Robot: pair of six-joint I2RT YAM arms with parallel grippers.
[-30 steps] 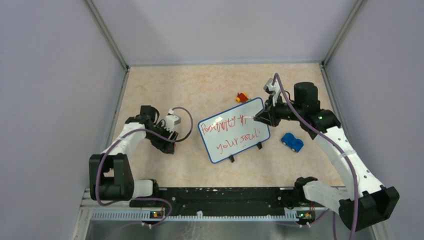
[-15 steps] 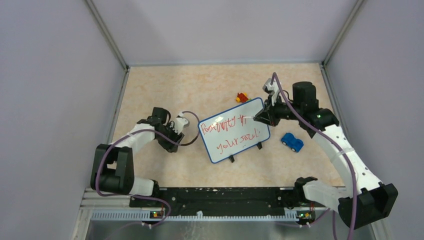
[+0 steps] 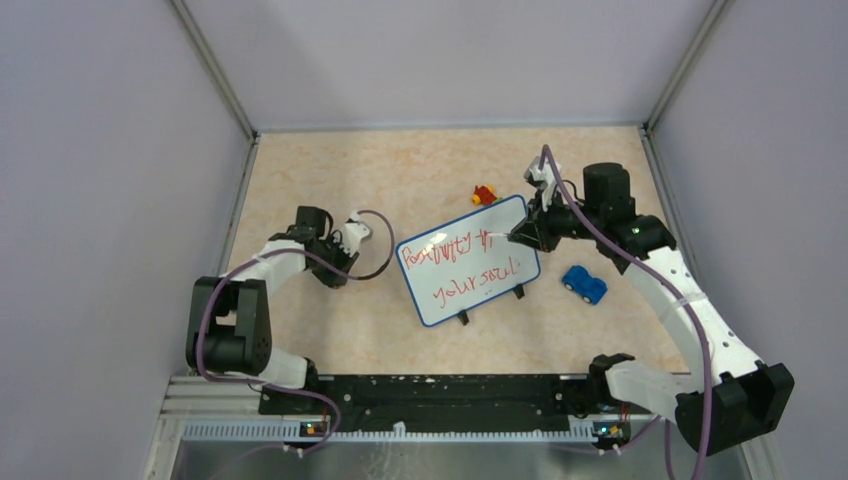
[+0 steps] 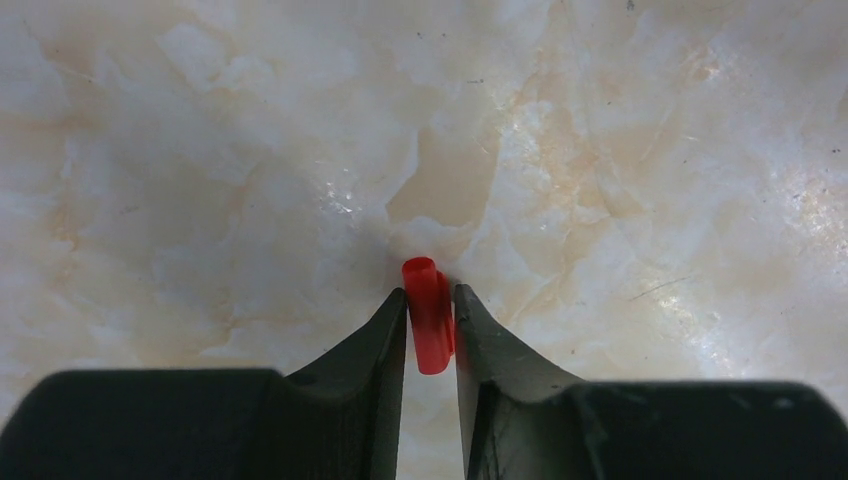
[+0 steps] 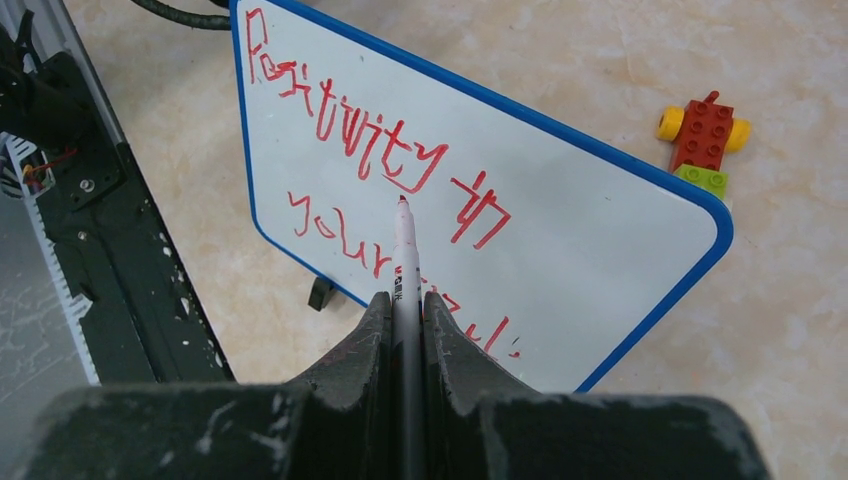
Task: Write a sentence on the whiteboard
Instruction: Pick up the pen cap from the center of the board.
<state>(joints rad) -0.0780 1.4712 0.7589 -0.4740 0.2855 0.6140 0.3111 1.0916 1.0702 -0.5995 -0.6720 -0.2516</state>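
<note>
**A:** Where is the sentence sitting?

**B:** The sentence, two scrawled lines of thin red handwriting (image 5: pixel 380 170), is running across the small white, blue-rimmed whiteboard (image 5: pixel 600 250), which is standing mid-table on black feet. The right jaws are clenching a slim white red-tipped marker (image 5: pixel 404 250), its tip pointing between the lines. Contact: cannot tell. Probably finishing.

**A:** Left side?

**B:** The left jaws are closing on a small red plastic cap (image 4: pixel 422 275) over bare table, likely for recapping.

**A:** Surroundings?

**B:** A blue toy car (image 3: pixel 584 284) and a red-yellow-green brick toy (image 5: pixel 705 135) are lying near the board on the beige marbled table (image 3: pixel 330 180). Lilac-grey walls (image 3: pixel 450 60) are enclosing it.
</note>
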